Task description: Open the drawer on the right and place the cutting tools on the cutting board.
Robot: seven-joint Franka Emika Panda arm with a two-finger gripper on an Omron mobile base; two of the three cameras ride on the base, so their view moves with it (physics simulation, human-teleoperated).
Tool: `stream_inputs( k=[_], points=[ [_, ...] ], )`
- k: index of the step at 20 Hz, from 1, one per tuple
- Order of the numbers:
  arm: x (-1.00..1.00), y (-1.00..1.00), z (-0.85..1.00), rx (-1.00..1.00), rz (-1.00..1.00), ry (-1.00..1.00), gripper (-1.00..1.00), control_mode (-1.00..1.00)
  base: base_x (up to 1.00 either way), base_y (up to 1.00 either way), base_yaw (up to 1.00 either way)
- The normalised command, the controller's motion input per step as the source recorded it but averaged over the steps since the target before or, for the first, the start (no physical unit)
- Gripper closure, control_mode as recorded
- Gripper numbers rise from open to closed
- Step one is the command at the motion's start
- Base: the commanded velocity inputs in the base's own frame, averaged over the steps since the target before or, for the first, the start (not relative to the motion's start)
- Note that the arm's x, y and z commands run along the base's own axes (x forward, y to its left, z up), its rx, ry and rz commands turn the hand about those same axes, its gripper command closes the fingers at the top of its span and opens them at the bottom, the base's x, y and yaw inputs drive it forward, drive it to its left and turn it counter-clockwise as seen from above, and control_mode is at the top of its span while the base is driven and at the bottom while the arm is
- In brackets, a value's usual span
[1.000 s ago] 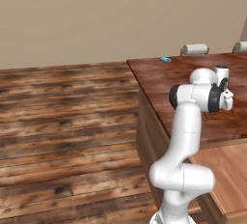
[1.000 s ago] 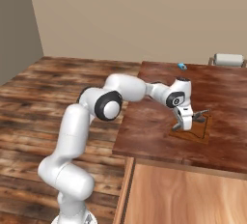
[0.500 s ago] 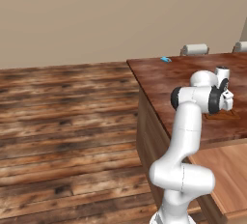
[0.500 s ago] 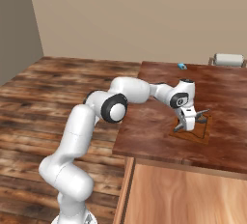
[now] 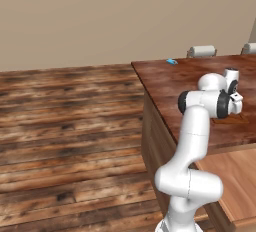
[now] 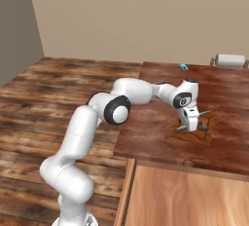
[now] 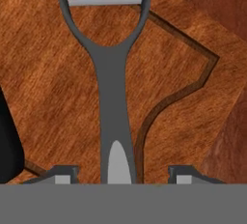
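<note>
Peeler point(image 7: 114, 97) between parted jaws

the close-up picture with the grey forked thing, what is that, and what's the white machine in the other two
The white machine is a robot arm on a driving base, in a rendered kitchen. Two pictures come from cameras on the base, behind the arm to its left and right. The close-up comes from a camera on the hand, looking along the gripper. The grey forked thing is a peeler, over the brown cutting board on the dark countertop. The fingers stand apart from its handle, so the gripper looks open. Below, the pale drawer is pulled out.
</note>
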Motion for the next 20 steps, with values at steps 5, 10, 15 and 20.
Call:
stream_inputs(
  k=[5,10,15,20],
  points=[
    [-0.26,0.02,0.21,0.00,0.00,-0.04,-1.00,-1.00,0.00,0.00,0.00],
    [-0.54,0.19,0.65,0.01,0.00,-0.11,-1.00,-1.00,0.00,0.00,0.00],
    [-0.89,0.44,0.79,0.00,0.00,-0.13,-1.00,-1.00,0.00,0.00,0.00],
    [-1.00,0.83,0.53,0.00,0.00,-0.11,-1.00,-1.00,0.00,0.00,0.00]
  ],
)
